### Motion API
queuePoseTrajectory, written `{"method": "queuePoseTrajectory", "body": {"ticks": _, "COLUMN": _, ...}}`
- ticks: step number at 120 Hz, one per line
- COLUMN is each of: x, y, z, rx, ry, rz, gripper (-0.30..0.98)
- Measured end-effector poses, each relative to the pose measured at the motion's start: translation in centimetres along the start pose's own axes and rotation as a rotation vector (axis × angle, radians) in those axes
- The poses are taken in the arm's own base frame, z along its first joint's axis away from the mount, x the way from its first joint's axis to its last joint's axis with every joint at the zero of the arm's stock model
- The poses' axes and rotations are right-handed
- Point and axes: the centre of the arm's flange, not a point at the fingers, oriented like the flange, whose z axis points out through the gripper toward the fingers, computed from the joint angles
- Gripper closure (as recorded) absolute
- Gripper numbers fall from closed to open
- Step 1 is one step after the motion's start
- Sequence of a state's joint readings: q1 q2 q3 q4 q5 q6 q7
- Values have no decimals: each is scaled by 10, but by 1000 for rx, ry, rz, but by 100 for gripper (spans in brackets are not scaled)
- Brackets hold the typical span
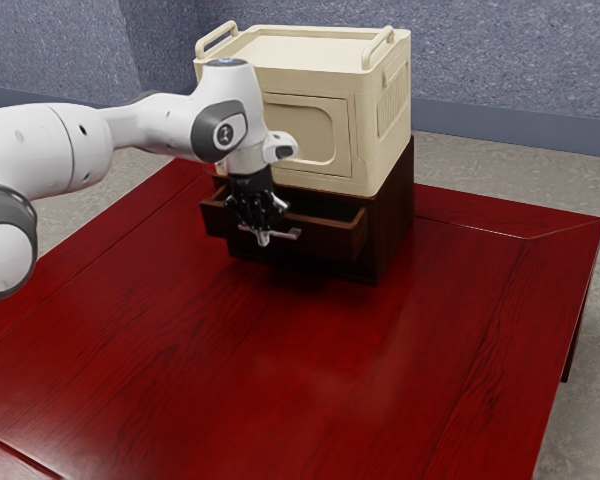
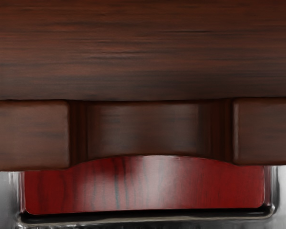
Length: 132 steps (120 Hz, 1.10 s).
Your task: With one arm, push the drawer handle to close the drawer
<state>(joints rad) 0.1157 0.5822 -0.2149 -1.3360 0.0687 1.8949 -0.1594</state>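
Handle (image 1: pixel 289 234) at tip of pincer (image 1: pixel 263 237)

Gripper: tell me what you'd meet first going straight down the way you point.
Most likely the drawer handle, right by the tip of my gripper; whether they already touch is unclear.

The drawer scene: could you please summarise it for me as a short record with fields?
drawer: dark wood, pulled out, not closed
handle: metallic bar on the drawer's front
pincer: at the drawer's front, by the handle
cabinet: dark wood, on the table
on top of cabinet: cream box with rails along two upper edges
table: glossy red wood
drawer contents: cannot tell
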Motion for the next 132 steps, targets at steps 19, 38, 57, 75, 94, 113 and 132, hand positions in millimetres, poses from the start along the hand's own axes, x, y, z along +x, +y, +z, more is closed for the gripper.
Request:
{"method": "queuePoseTrajectory", "body": {"ticks": 19, "x": 5, "y": -6, "z": 1, "rx": 4, "ry": 10, "rz": -4, "gripper": 79}}
{"method": "queuePoseTrajectory", "body": {"ticks": 38, "x": 11, "y": -2, "z": 2, "rx": 0, "ry": 24, "rz": 2, "gripper": 78}}
{"method": "queuePoseTrajectory", "body": {"ticks": 57, "x": 16, "y": 9, "z": 0, "rx": -7, "ry": 42, "rz": 20, "gripper": 79}}
{"method": "queuePoseTrajectory", "body": {"ticks": 75, "x": 22, "y": 9, "z": 7, "rx": -13, "ry": 52, "rz": 21, "gripper": 79}}
{"method": "queuePoseTrajectory", "body": {"ticks": 94, "x": 28, "y": 9, "z": 3, "rx": -17, "ry": 79, "rz": 22, "gripper": 79}}
{"method": "queuePoseTrajectory", "body": {"ticks": 113, "x": 31, "y": 9, "z": 0, "rx": -18, "ry": 98, "rz": 23, "gripper": 79}}
{"method": "queuePoseTrajectory", "body": {"ticks": 132, "x": 34, "y": 4, "z": 2, "rx": -13, "ry": 111, "rz": 17, "gripper": 79}}
